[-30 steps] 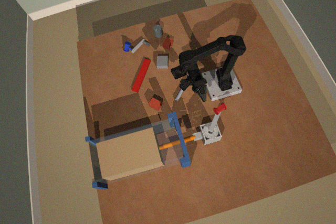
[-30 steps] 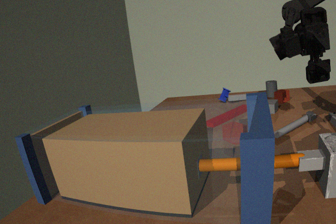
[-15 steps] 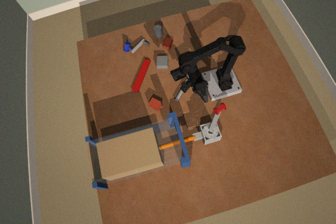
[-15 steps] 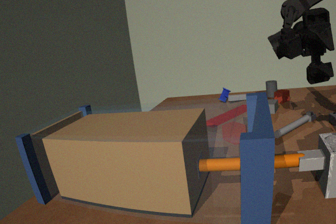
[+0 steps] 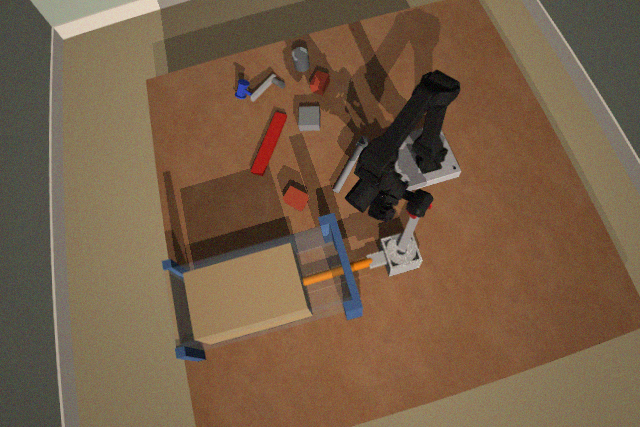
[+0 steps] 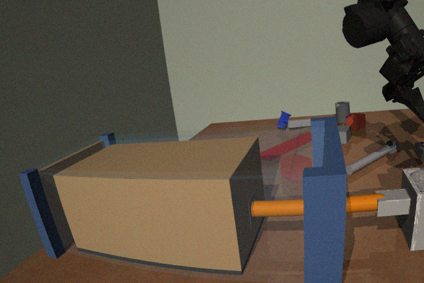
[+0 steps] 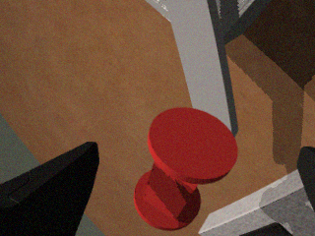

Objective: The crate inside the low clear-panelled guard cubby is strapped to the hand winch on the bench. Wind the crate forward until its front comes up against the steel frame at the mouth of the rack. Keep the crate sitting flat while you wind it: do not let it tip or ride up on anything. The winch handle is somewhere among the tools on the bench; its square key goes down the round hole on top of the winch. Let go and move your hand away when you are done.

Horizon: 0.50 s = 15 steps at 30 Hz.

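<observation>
Brown bench (image 5: 496,277) (image 6: 362,256) (image 7: 74,84) beneath it, the gripper (image 5: 416,207) (image 7: 201,155) spreads wide and empty, the winch handle's red knob (image 5: 413,217) (image 7: 192,143) lying between and beyond its fingertips, the grey arm (image 5: 408,232) (image 7: 202,64) running away toward the winch (image 5: 401,254) (image 6: 417,204).

Crate (image 5: 248,293) (image 6: 150,218): plain tan, dark front. Rack frame (image 5: 341,268) (image 6: 324,225): blue. Strap (image 5: 336,274) (image 6: 277,207): solid orange. Winch (image 5: 405,269) (image 6: 418,218): whitish grey. Crank knob (image 7: 192,143): red. Long bar (image 5: 268,143) (image 6: 287,146): red. Spool-ended tool (image 5: 241,89) (image 6: 283,120): blue. Arm (image 5: 398,133) (image 6: 366,26): black. Bench (image 5: 491,282) (image 6: 370,245) (image 7: 89,74): mottled reddish brown.

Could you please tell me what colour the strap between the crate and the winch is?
Orange; clearest in the exterior view.
</observation>
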Tool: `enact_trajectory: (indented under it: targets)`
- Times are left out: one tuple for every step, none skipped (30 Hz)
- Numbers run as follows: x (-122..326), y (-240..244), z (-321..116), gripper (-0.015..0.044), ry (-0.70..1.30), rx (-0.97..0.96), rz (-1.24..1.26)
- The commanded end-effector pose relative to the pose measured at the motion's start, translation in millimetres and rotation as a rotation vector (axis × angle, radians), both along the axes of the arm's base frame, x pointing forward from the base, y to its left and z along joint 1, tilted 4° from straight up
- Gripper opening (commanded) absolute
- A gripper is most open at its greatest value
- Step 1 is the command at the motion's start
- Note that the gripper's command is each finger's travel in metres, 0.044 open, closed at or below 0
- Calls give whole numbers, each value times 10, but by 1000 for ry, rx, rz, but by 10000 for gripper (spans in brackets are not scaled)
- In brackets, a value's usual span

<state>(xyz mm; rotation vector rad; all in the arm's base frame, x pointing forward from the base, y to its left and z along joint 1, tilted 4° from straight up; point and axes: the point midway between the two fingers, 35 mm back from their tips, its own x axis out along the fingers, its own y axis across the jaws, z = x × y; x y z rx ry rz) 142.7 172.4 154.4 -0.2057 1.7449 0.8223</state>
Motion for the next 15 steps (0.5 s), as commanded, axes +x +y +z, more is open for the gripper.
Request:
enact_trajectory:
  targets:
    - [1,213,-18,440,-180,-154,136]
    - [0,267,-11,440,-223,-182,159]
    - [-2,323,-1,440,-267,-208,179]
    - [-6,380,12,440,-312,-232,197]
    - [-11,437,28,440,-356,-255,210]
    - [-17,483,42,440,-391,-271,220]
    - [-21,512,51,440,-413,-280,225]
    - [-22,522,54,440,-420,-283,227]
    - [-22,522,54,440,-420,-283,227]
    - [-22,522,54,440,-420,-283,227]
    - [-22,522,54,440,-420,-283,227]
    - [-22,522,54,440,-420,-283,227]
    - [-22,522,54,440,-420,-283,227]
    - [-22,522,54,440,-420,-283,227]
    - [-22,522,54,440,-420,-283,227]
